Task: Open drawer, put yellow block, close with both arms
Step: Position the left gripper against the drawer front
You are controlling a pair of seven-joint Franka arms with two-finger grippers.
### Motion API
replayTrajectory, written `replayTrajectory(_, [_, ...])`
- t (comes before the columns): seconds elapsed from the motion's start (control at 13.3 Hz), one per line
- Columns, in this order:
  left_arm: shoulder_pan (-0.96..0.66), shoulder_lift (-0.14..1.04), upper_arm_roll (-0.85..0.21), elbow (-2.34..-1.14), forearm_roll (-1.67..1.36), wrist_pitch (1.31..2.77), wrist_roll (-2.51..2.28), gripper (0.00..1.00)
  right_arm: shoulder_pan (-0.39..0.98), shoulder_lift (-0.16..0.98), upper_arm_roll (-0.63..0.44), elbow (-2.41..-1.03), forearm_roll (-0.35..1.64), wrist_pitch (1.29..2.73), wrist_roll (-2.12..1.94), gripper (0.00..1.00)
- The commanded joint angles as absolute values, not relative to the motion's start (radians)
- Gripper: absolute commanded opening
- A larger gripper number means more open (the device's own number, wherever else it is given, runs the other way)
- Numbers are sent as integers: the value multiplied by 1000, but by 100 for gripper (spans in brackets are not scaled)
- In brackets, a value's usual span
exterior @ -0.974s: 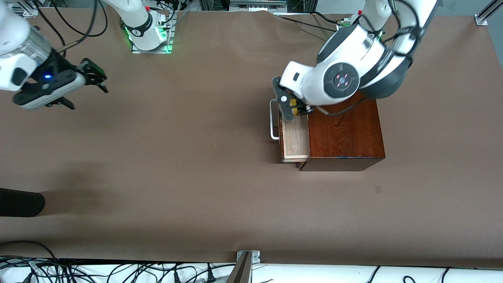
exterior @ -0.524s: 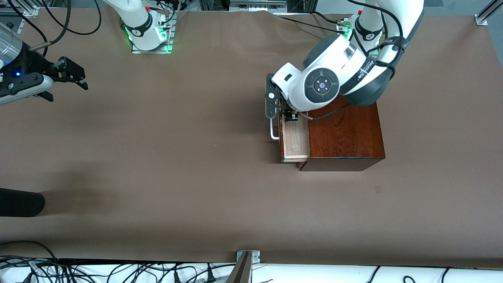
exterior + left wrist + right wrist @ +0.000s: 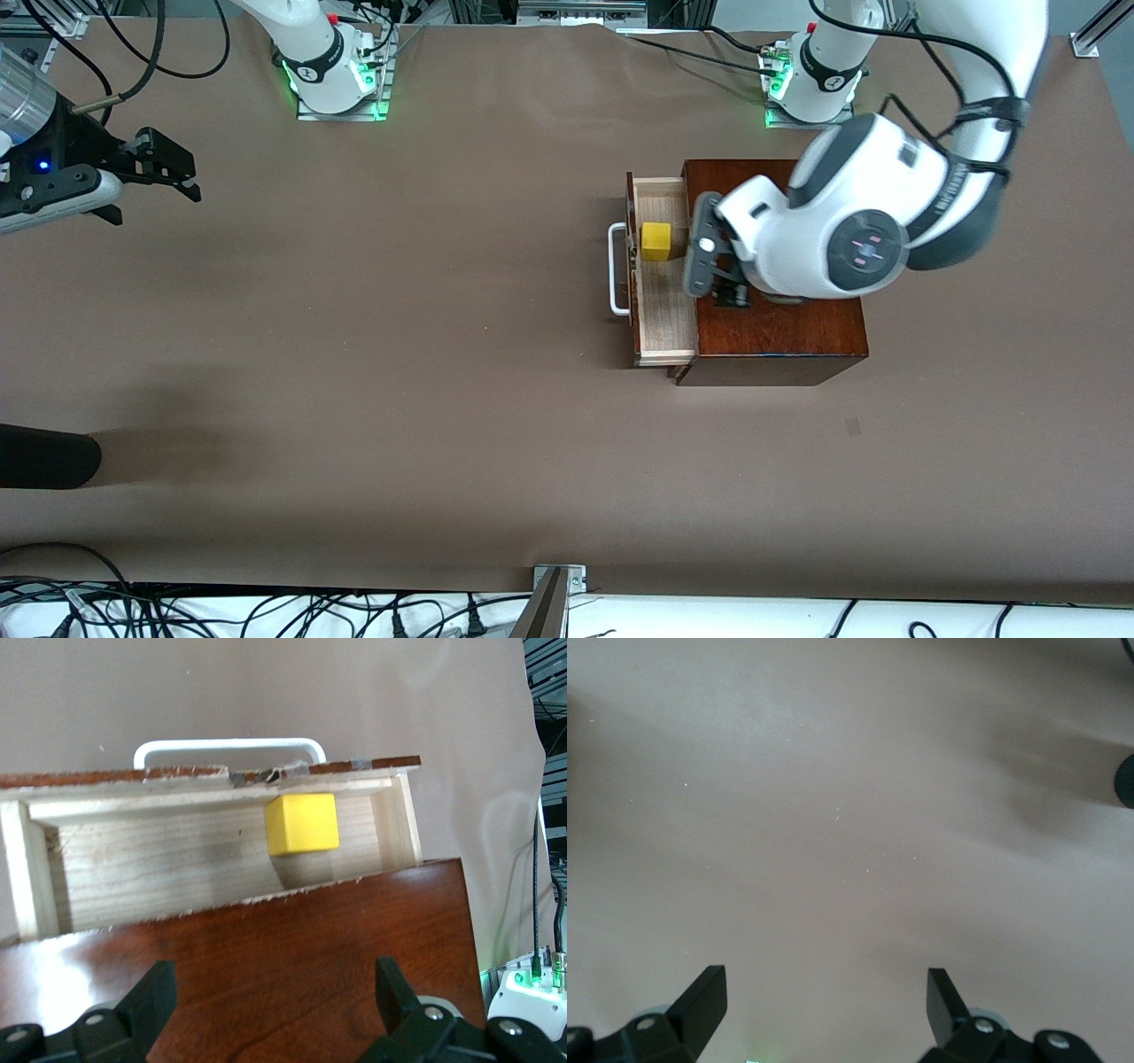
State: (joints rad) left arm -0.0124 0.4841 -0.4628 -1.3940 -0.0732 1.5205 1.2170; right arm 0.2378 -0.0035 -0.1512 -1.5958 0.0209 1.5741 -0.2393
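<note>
Brown paper covers the table (image 3: 399, 399); cables run along its near edge. Wooden box (image 3: 780, 319) sits toward the left arm's end. Drawer (image 3: 663, 292) stands pulled out toward the right arm's end, white bar handle (image 3: 614, 270) leading. Yellow block (image 3: 656, 241) rests on the drawer floor, touching or just beside the inner face of the drawer front, in the part farther from the front camera.

Left gripper (image 3: 275, 1010) hangs over the box top, fingers spread and empty, block visible past them in the left wrist view (image 3: 302, 823). Right gripper (image 3: 168, 168) hovers over bare table at the right arm's end, fingers apart, holding nothing; this arm waits.

Judgement: opening and placing look done; closing is the step in hand. Next move calls for the left gripper brought to the drawer front, pushing it squarely toward the box. Uneven pressure could skew the drawer in its slot or shift the box.
</note>
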Motion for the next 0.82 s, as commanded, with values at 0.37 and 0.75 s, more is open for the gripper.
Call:
replayTrajectory(0.37, [-2,485,-462,-1402,-20,1577,1233,100,233,11,-152,-1563,2,1571,-238,100])
replayTrajectory(0.75, [-3,488,-462,-1405,-9,1591,1232,100,235,9,-150,-1563,-2,1575,-238,100])
